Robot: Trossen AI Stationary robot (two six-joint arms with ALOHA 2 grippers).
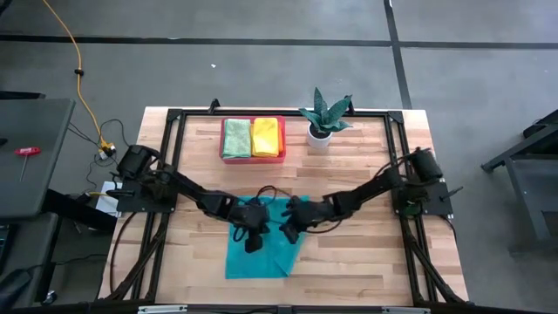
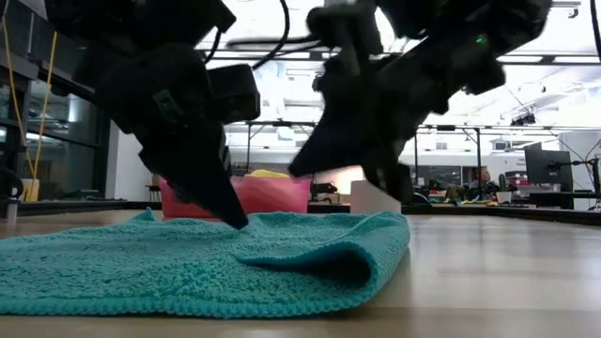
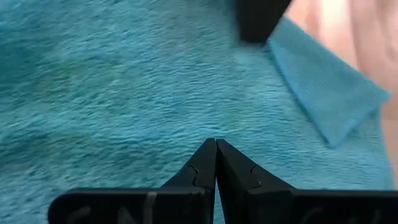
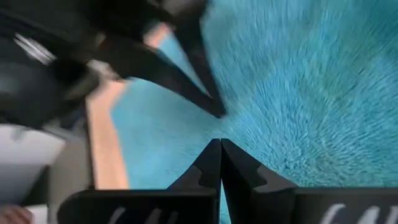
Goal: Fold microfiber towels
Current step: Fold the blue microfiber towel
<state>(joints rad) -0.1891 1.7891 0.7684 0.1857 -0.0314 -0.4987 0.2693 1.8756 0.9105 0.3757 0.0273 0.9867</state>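
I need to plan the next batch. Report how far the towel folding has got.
Done: a light green towel and a yellow towel lie folded in the pink tray. In hand: the teal towel is partly folded on the table, with the left gripper and right gripper over it, jaws shut. Left: finishing this fold.

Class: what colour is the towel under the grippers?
Teal towel; low view shows it best.
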